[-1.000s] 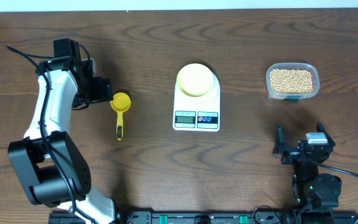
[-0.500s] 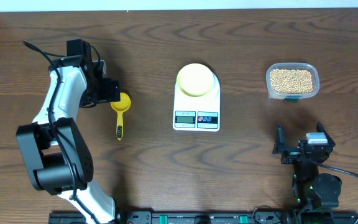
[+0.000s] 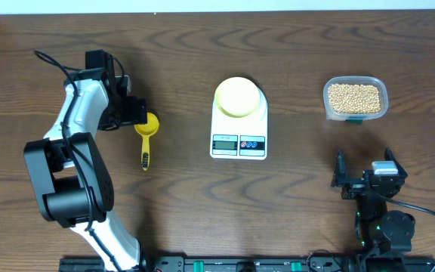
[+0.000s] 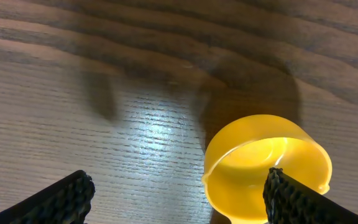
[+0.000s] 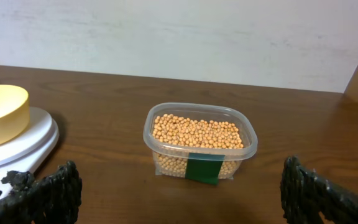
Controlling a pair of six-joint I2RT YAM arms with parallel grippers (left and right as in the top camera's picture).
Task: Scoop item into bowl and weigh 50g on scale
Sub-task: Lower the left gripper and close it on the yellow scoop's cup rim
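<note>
wood desk (image 3: 187,60): left pincer (image 4: 176,186) spread wide, off-centre over scoop (image 4: 253,165) cup; closing now could clip rim & flip it. right pincer (image 5: 179,186) idle, spread.

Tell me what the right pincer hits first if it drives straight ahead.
The right pincer would most likely meet the tub of beans first: in its wrist view the tub sits centred between the open fingers, only table before it. The scale lies off left.
</note>
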